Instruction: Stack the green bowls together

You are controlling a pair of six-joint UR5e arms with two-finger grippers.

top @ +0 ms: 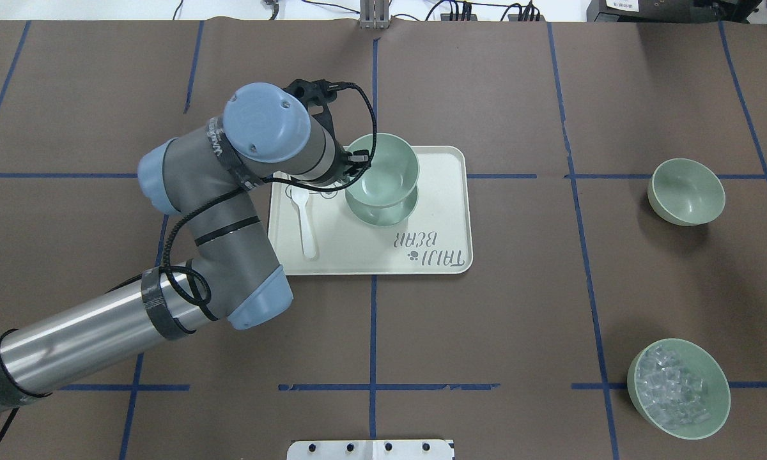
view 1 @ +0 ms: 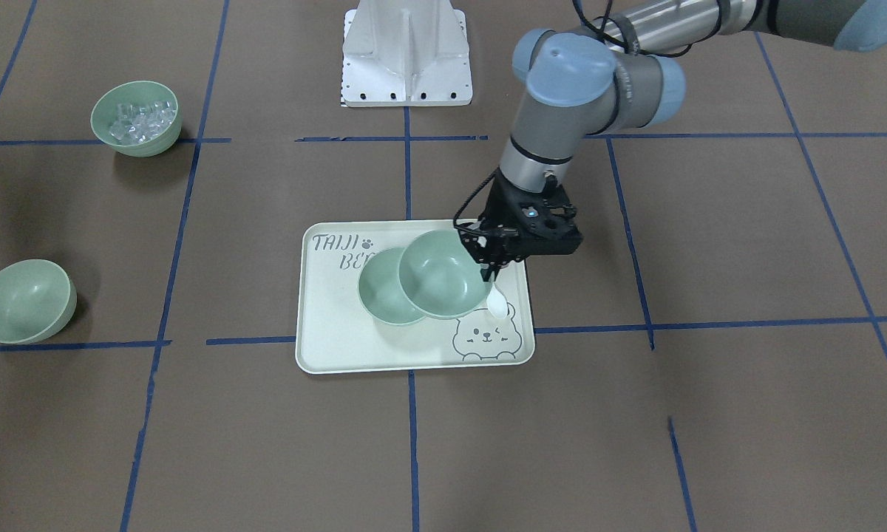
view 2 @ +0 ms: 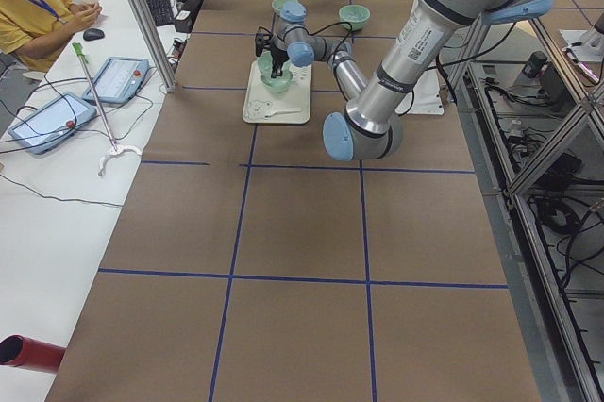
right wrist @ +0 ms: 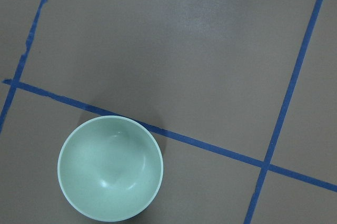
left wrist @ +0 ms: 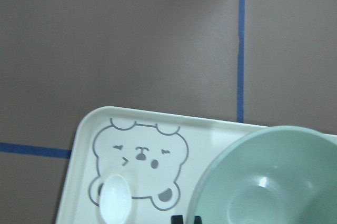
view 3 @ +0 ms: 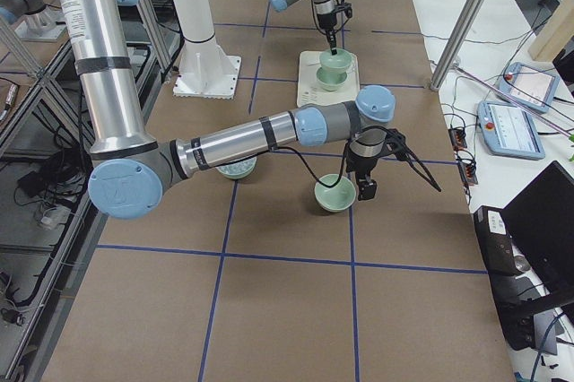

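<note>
My left gripper [view 1: 486, 273] is shut on the rim of a pale green bowl [view 1: 442, 273] and holds it, slightly raised, over a second green bowl [view 1: 381, 299] that sits on the cream tray [view 1: 340, 347]. In the overhead view the held bowl [top: 383, 167] overlaps the lower one [top: 383, 214]. The left wrist view shows the held bowl [left wrist: 274, 182]. A third green bowl [view 1: 24, 301] stands alone on the table; the right wrist view shows it [right wrist: 110, 169] below. My right gripper [view 3: 363, 186] hangs beside this bowl [view 3: 334, 194]; it is open.
A white spoon [view 1: 497, 301] lies on the tray by the bear drawing. A like green bowl with clear cubes [view 1: 136, 118] stands toward the robot's right. The robot's base plate [view 1: 406, 55] is behind the tray. Blue tape lines cross the brown table.
</note>
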